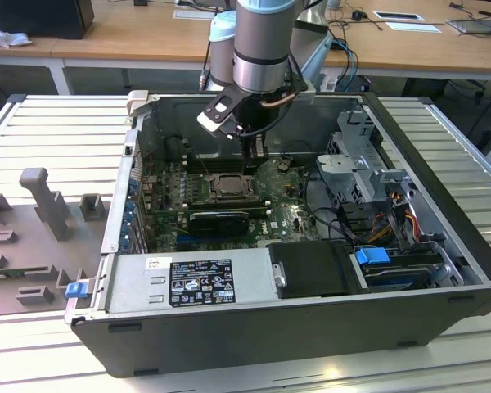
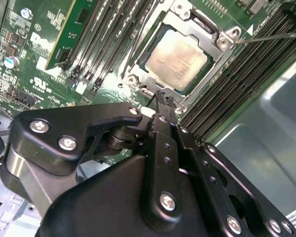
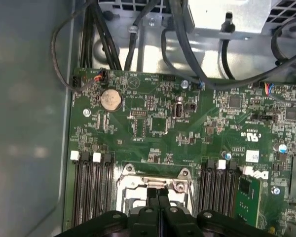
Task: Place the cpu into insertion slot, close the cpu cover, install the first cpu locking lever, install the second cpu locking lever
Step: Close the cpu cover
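1. Wooden desks are seen behind a slatted metal table, on which an open case is laid on its side.
2. An arm is lowered into the case, with its gripper set over the board just beside the slot.
3. The cpu is seated in the slot, its pale face framed by the cover, which lies flat around it.
4. The slot's contact field is hidden under the cpu.
5. In both wrist views the jaws of the gripper are seen pressed together, with nothing made out between them.
6. Whether the tips touch the cover's edge cannot be told.
7. A thin lever is seen running from the cover's corner across the memory slots. Its far end is cut off, and whether it is latched cannot be told.
8. In the first wrist view the near part of the cover is blocked by the gripper, and cables are cut off at the frame's edge.
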`<action>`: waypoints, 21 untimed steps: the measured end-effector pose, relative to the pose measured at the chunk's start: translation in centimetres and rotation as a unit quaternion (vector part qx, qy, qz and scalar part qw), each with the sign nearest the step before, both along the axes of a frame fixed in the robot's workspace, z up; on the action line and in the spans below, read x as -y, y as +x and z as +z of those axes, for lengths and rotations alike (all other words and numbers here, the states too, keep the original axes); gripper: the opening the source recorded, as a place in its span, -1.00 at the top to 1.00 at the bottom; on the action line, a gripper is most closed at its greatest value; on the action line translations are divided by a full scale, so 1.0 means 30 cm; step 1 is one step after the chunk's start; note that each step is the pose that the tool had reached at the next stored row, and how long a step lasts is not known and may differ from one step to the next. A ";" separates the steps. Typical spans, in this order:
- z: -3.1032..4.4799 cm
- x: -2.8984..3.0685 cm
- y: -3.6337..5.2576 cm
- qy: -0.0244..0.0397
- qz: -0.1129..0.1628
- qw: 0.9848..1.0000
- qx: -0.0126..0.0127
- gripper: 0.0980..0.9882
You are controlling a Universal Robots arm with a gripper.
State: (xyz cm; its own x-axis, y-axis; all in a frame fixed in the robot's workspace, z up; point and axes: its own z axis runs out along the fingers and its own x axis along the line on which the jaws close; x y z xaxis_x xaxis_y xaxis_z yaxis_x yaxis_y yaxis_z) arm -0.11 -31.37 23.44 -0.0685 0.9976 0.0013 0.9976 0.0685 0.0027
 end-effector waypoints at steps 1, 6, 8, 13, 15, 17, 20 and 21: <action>0.000 0.000 -0.003 0.000 0.000 1.000 0.000 0.98; 0.000 0.000 -0.015 0.000 0.000 1.000 0.000 0.98; 0.000 0.000 -0.020 0.000 0.000 1.000 0.000 0.98; 0.000 0.000 -0.055 0.000 0.000 1.000 0.000 0.98; 0.000 0.000 -0.071 0.000 0.000 1.000 0.000 0.98; 0.000 0.000 -0.081 0.000 0.000 1.000 0.000 0.98; 0.000 0.000 -0.099 0.000 0.000 1.000 0.000 0.98; 0.000 0.000 -0.103 0.000 0.000 1.000 0.000 0.98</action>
